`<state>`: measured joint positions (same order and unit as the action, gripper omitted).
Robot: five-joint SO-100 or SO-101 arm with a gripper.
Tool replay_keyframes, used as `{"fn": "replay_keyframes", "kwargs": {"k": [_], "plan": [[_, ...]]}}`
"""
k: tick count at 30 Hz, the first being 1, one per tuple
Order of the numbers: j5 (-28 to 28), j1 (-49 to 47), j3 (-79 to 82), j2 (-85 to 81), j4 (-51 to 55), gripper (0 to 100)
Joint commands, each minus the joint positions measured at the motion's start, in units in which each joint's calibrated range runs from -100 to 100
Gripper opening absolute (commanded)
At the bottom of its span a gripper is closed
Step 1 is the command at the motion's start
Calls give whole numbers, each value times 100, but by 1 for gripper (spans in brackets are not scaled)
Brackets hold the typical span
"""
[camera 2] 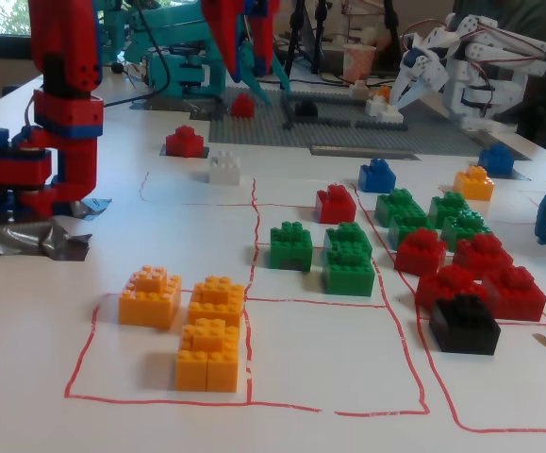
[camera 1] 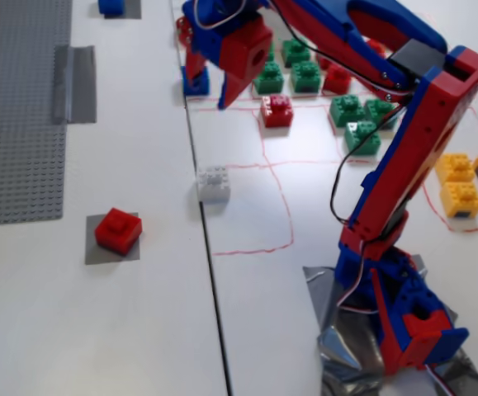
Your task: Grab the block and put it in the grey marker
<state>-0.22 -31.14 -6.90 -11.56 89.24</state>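
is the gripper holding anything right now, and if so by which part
Nothing is held. The gripper is raised over the sorting squares with nothing between its jaws, while the block sits free on the grey marker, far from the arm.

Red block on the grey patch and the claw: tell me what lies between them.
In a fixed view, only bare white table separates the red block from the claw; the white-grey brick sits just right of that line.

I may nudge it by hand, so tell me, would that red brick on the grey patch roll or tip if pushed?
Probably neither: the red brick looks squat and flat-bottomed on the grey patch, so it would likely slide. It appears rigid, probably light.
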Motion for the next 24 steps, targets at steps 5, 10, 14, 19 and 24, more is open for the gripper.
{"fn": "replay_keyframes", "kwargs": {"k": [5, 10, 14, 19, 24], "plan": [[171, 817, -500, -841, 370, 7], [264, 1406, -500, -1089, 557, 4], [420, 1946, -500, -1254, 614, 3], [606, 2711, -536, -1303, 662, 1], [752, 3516, -363, -1295, 557, 0]]}}
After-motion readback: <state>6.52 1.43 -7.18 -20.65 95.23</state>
